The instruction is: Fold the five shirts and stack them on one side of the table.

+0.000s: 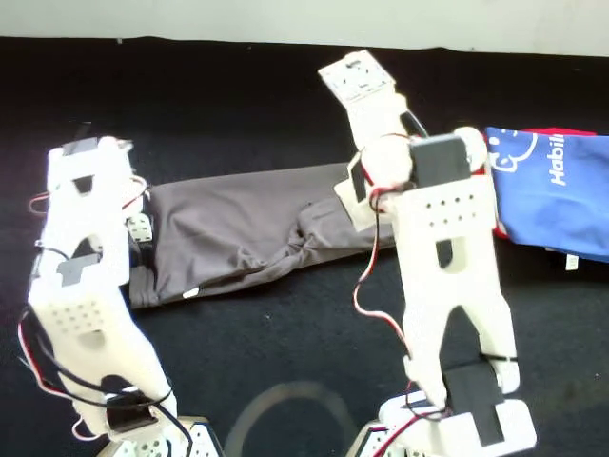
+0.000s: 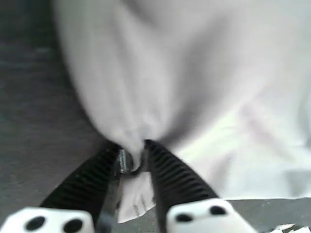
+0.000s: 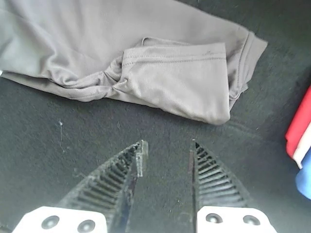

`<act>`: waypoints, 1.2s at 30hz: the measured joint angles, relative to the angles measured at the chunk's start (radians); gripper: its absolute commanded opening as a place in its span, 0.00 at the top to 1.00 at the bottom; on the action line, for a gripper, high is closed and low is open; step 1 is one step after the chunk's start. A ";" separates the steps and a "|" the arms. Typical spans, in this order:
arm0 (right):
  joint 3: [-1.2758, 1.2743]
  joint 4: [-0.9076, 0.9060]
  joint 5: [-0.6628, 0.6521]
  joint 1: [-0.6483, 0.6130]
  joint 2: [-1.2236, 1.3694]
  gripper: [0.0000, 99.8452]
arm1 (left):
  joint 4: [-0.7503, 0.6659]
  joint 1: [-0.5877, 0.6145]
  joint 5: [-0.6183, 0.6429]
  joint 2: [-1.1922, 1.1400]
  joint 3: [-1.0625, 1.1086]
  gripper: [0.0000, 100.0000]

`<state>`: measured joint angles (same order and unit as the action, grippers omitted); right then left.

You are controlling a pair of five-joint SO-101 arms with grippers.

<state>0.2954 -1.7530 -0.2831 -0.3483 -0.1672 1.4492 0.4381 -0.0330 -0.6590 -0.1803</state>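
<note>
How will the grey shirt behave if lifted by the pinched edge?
Likely floppy: the grey shirt lies creased and bunched, and gathers into folds where the left gripper pinches it. Probably light: the cloth looks thin. It would likely drape and drag rather than hold its fold.

Not much of the room can be seen, tbh. The tabletop (image 1: pixel 238 95) is covered in dark, almost black fuzzy cloth. Behind its far edge, a plain pale wall (image 1: pixel 285 19) is caught as a thin strip. A faint ring (image 1: pixel 285 409) can be made out on the cloth near the front. It's all lit softly and evenly.
</note>
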 measured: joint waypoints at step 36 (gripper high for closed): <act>-1.766 0.825 -0.078 0.443 -0.962 0.99 | 0.305 -0.133 -0.189 0.485 -0.106 0.99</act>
<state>-1.4707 -0.9275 -0.3613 0.0951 -1.1293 1.7545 0.3046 -0.2217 -0.1741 -0.2862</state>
